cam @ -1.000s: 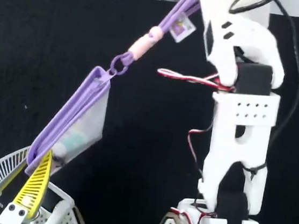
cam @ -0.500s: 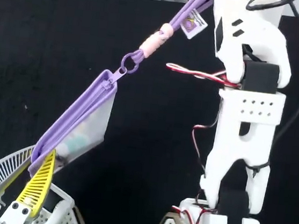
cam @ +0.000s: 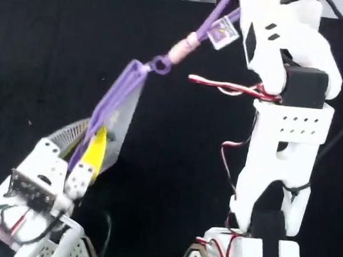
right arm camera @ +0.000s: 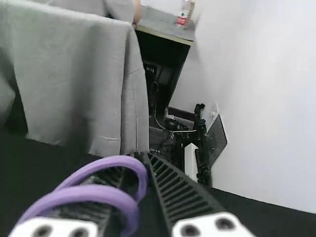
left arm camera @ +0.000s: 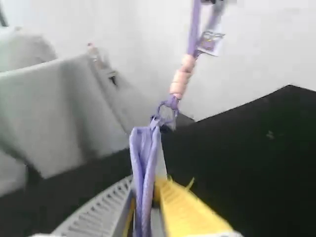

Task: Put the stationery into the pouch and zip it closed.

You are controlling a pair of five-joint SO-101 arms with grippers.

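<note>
Purple pouch [cam: 116, 113] hangs taut at nine o'clock of the high view's centre. The left gripper [cam: 93, 147] pinches its lower end, and the right gripper [right arm camera: 140, 165] is clamped on the strap [cam: 203, 28] toward one o'clock. Zipping seems finished. Next, let go of the pouch's lower end.

The setting is a robotics laboratory or workroom. Indicators:
- a table [cam: 44, 46] covered in black cloth
- a white plastic arm [cam: 282, 135] with exposed red and white wiring [cam: 226, 86]
- a plain white wall [right arm camera: 256, 98]
- a grey cloth [right arm camera: 64, 74] draped behind the table
- loose cables [right arm camera: 167, 123] and a perforated panel [right arm camera: 217, 138] on the floor beside a cabinet [right arm camera: 163, 24] carrying a bottle [right arm camera: 185, 14]
</note>
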